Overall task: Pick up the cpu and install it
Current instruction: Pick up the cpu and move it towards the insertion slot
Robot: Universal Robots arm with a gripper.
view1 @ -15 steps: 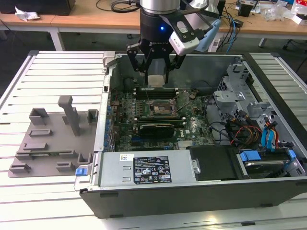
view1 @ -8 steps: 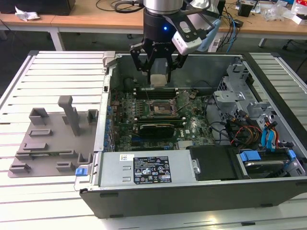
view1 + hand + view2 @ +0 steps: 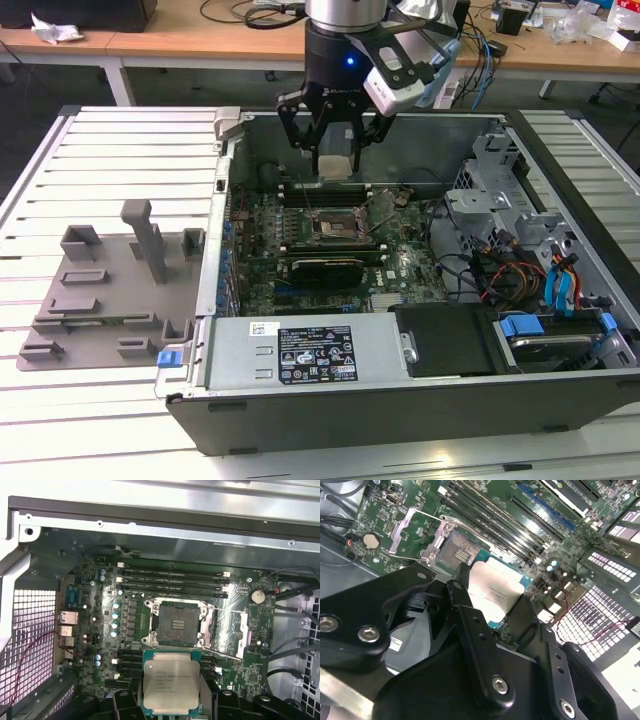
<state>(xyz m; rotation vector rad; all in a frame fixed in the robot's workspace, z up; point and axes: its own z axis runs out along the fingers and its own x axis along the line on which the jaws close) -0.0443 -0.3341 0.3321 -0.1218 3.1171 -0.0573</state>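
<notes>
- The black, multi-link gripper [image 3: 335, 150] is pinching the cpu [image 3: 171, 687], a thin, flat square chip with a pale silver-white metal top. Its fingers [image 3: 461, 591] are drawn in against two opposite edges. This grip by the edges is probably keeping the chip level and its underside untouched.
- The cpu is hanging in the air inside the case, clear of the board. In the first wrist view it is sitting just beside the socket rather than squarely over it.
- The black square socket [image 3: 177, 625] with its metal frame is lying empty. Its silver hinged load plate [image 3: 241, 630] is standing folded off to one side, so the contact field is facing up uncovered.
- The green motherboard [image 3: 400, 265] is lying flat in the open grey metal computer case [image 3: 400, 425], which is resting on its side and letting the arm in from above.
- A grey plastic tray [image 3: 100, 290] with raised blocks is sitting on the white slatted table [image 3: 130, 130], on the exterior view's left of the case and well apart from the gripper.
</notes>
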